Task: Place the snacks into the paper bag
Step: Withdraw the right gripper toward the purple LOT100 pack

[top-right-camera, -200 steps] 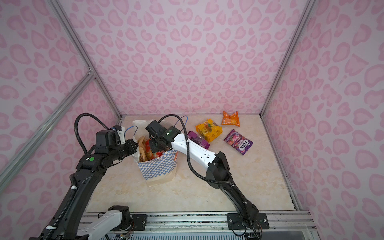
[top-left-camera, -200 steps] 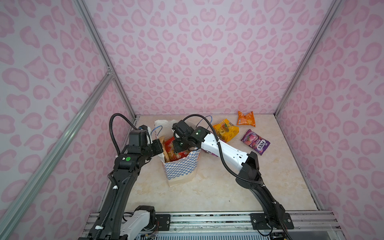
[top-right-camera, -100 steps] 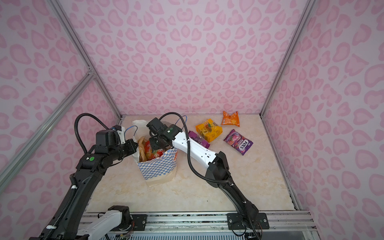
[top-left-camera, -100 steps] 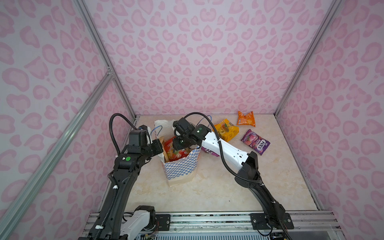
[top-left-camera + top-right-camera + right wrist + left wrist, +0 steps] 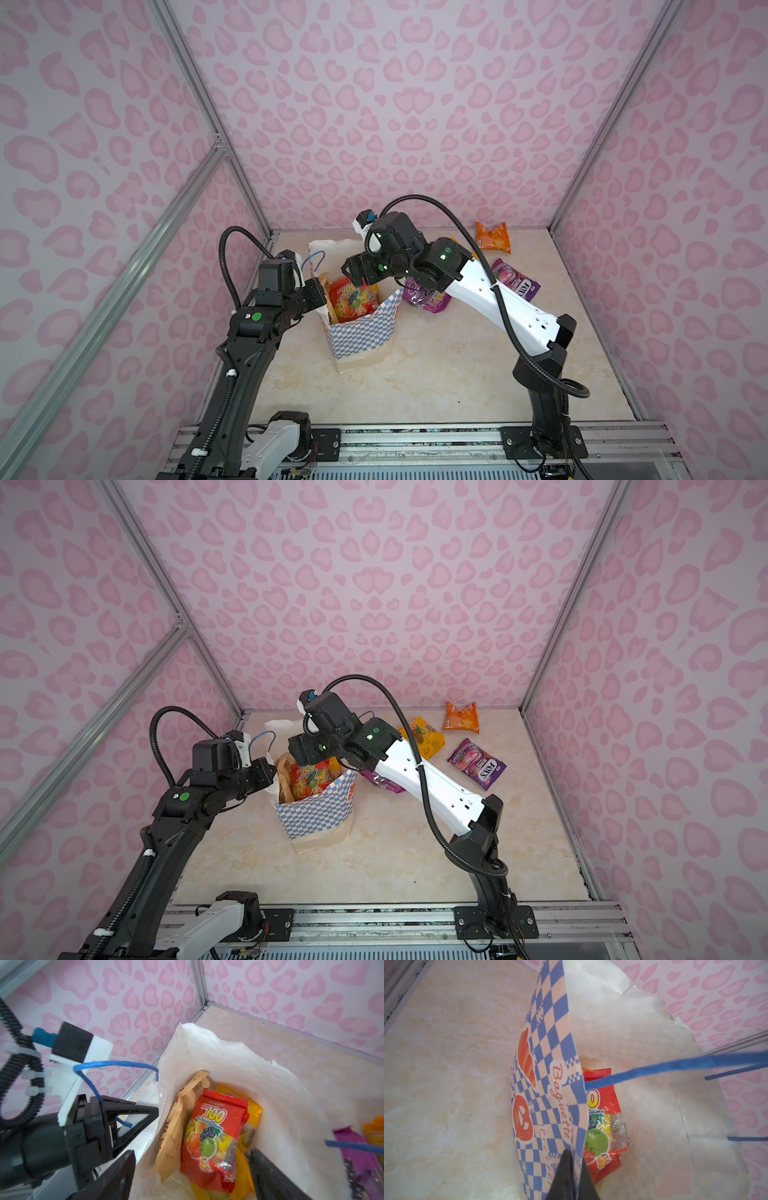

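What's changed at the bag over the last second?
The right pincer opened, let go of the red packet, which now lies in the paper bag, and lifted a little. The left pincer stays shut on the bag's rim. The bag, the orange packet, the yellow packet and both purple packets have not moved.

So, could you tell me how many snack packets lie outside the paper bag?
4: small orange packet at the back, yellow packet beside it, purple packet in front, second purple packet partly under the right arm.
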You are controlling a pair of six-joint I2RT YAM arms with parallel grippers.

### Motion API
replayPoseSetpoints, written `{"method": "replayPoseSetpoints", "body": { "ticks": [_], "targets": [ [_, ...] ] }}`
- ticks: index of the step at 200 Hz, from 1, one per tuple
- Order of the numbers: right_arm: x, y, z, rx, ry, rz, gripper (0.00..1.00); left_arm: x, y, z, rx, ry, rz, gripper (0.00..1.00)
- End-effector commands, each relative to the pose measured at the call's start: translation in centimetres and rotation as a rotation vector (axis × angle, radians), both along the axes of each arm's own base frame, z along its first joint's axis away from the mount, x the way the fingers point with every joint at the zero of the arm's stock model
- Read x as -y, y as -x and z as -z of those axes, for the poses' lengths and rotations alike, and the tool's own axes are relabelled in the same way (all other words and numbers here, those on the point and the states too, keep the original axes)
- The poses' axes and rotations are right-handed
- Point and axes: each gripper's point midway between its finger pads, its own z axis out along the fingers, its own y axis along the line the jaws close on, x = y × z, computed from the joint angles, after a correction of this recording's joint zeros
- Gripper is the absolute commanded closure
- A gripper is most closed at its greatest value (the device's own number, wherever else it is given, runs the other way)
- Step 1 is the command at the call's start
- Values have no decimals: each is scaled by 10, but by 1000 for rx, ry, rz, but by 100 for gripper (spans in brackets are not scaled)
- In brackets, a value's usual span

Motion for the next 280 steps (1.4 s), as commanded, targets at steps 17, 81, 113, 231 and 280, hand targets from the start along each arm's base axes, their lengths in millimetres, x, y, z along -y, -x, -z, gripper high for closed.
{"method": "replayPoseSetpoints", "body": {
  "ticks": [17,81,113,231,280],
  "targets": [
    [65,-6,-26,158,1,146,7,1,-4,-4,23,5,8,91],
    [229,-19,35,16,-88,456,3,2,-4,-5,27,6,10,91],
    [275,-33,89,-125,-182,545,3,2,-4,-4,22,9,11,91],
    [268,-87,251,-482,-302,566,28,1,-3,-6,30,5,8,91],
    [254,-102,287,-550,-308,562,25,1,-2,-8,35,7,10,91]
  ]
}}
